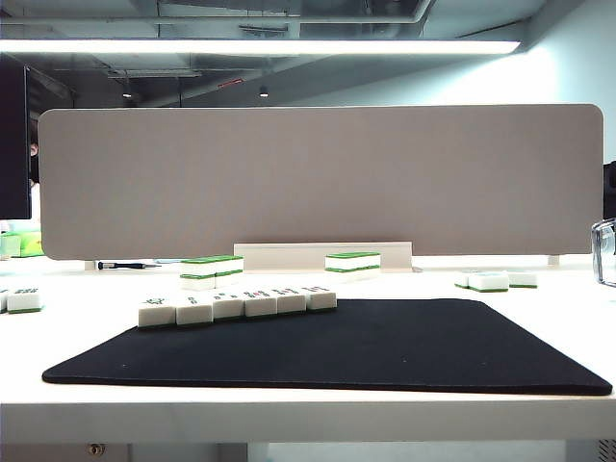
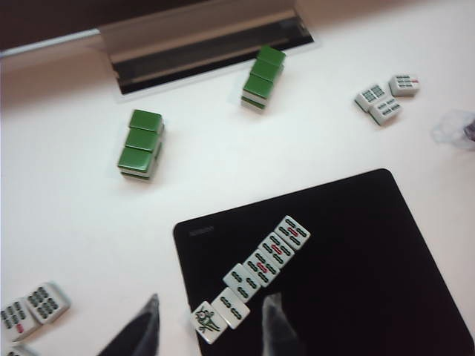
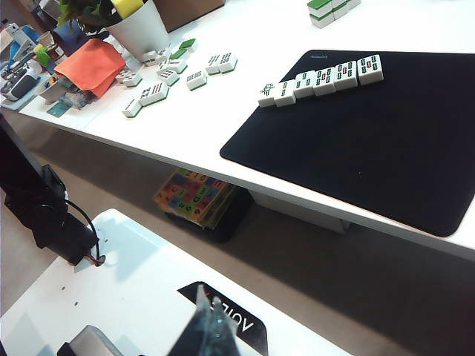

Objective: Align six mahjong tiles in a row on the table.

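Note:
Six mahjong tiles (image 1: 236,305) lie face up in one touching row along the far left part of the black mat (image 1: 385,346) on the white table (image 1: 308,409). The left wrist view shows the row (image 2: 256,271) running diagonally, with a bird-marked tile (image 2: 207,321) at its near end by the mat's edge. My left gripper (image 2: 211,330) hangs mostly shut high above that end, one finger on either side, holding nothing. The right wrist view sees the row (image 3: 320,79) from afar. My right gripper (image 3: 211,315) is shut and empty over the robot's white base, away from the table. Neither arm shows in the exterior view.
Two stacks of green-topped tiles (image 1: 212,268) (image 1: 352,261) stand behind the mat, before the grey divider (image 1: 318,178). Loose face-up tiles lie at the far right (image 1: 496,280) and far left (image 1: 21,299). A white pot (image 3: 141,30) and orange cloth (image 3: 93,63) sit at the table's left end.

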